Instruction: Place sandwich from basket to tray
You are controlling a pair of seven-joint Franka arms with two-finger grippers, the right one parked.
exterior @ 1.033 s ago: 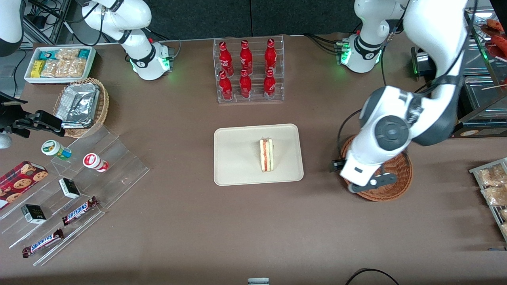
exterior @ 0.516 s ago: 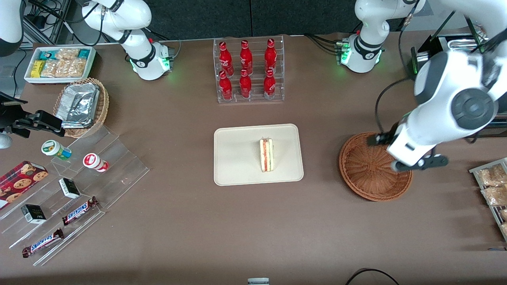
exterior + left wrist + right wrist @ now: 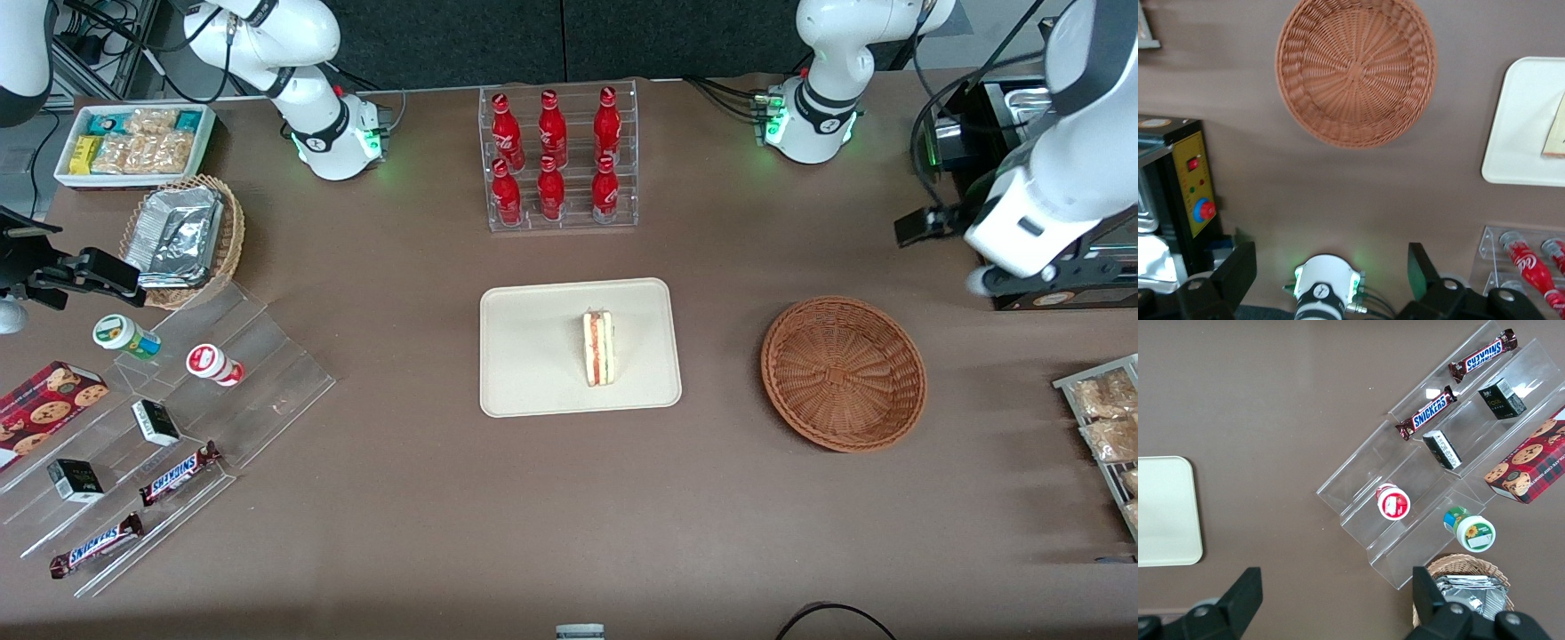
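Sandwich (image 3: 598, 348) stands on edge, centre frame, on the tray (image 3: 533, 373), basket (image 3: 843, 373) bare, so the gripper (image 3: 1328, 267) hangs spread, empty, at upper right, apparently job done.

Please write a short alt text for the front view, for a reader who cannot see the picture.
A sandwich stands on a cream tray in the middle of a brown table, and the round wicker basket beside it holds nothing. The left arm's gripper, open, hangs above the table's working-arm end, farther from the camera than the basket.
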